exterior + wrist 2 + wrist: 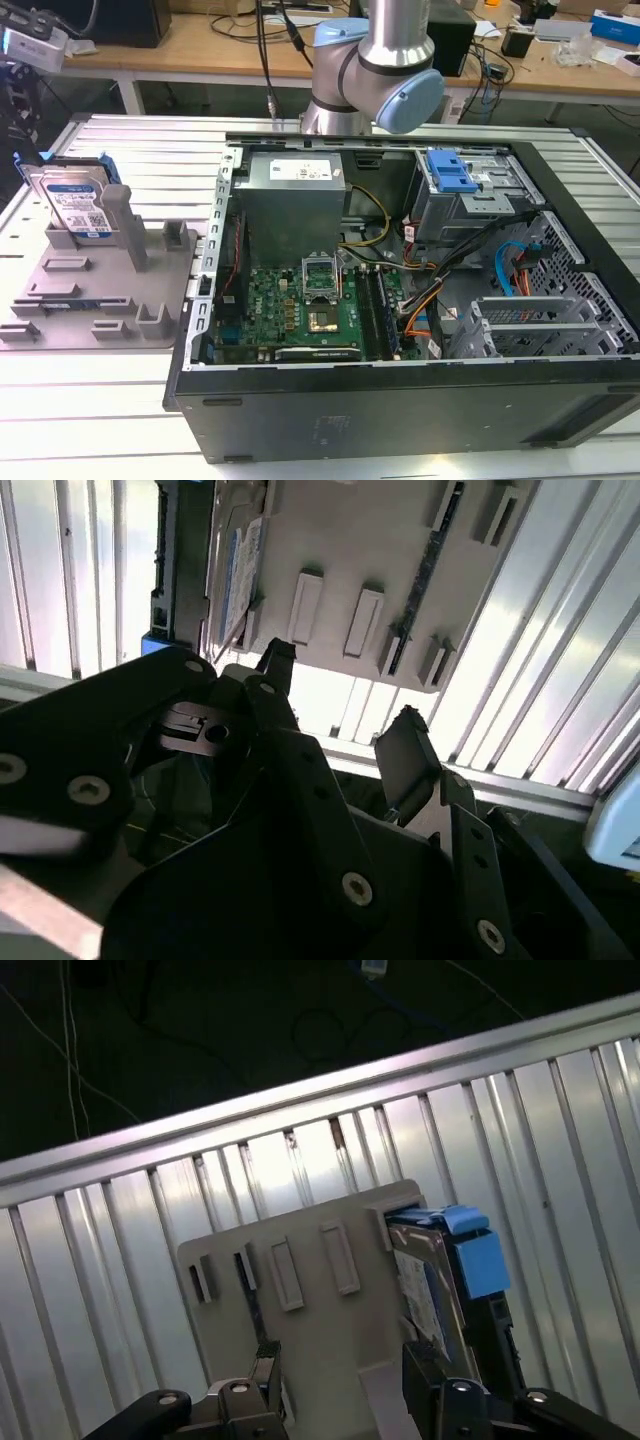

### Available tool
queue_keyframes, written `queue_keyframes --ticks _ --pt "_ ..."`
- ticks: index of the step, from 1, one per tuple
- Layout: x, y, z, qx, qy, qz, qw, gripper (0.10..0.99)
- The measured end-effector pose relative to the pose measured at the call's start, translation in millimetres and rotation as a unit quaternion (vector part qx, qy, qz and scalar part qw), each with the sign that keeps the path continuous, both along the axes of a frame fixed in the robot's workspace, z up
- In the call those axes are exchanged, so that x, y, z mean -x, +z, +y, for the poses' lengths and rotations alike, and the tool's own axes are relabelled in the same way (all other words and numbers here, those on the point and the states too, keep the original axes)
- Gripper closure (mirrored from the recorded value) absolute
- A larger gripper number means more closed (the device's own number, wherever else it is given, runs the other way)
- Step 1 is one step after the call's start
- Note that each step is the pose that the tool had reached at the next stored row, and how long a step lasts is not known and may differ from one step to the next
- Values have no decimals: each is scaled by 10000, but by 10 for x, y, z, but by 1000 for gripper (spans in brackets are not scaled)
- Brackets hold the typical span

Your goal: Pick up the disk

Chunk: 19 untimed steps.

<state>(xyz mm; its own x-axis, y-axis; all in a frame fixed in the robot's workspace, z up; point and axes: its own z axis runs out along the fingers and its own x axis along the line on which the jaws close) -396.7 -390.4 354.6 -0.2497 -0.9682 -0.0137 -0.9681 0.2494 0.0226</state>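
One barcode label (pixel 88 215) on disk (pixel 45 190)

Even overhead light fills the exterior view, with soft shadow inside the computer case (pixel 400 415). In the second wrist view the ribbed desk (pixel 560 630) glares almost white, leaving my fingers (pixel 408 750) as dark, backlit shapes. The first wrist view is dimmer, black beyond the desk's edge.

In the exterior view the arm (pixel 375 60) runs off the top edge, and a post of the fixture (pixel 100 290) hides one lower corner of the disk (pixel 72 200). In the first wrist view the fingers (pixel 266 1370) are cut by the picture's edge, and one covers part of the disk.
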Motion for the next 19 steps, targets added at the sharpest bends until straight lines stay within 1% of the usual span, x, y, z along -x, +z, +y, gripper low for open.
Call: queue_keyframes --ticks 3,4,6,7,12,14,15,17,18,19 --pt "-6 -3 0 0 352 0 9994 486" --pt "-9 -4 0 0 499 0 9988 486" --pt "-14 -7 0 0 823 0 9966 486" --pt "-19 -7 0 0 911 1 9958 486" --pt "-20 -7 0 0 960 0 9954 486" --pt "-22 -8 12 2 964 0 9953 486" --pt "-21 -7 67 10 965 1 9953 486" --pt "-21 -8 233 30 966 2 9953 486" --pt "-21 -7 336 42 966 4 9953 486" --pt "-21 -8 404 48 967 5 9953 486"
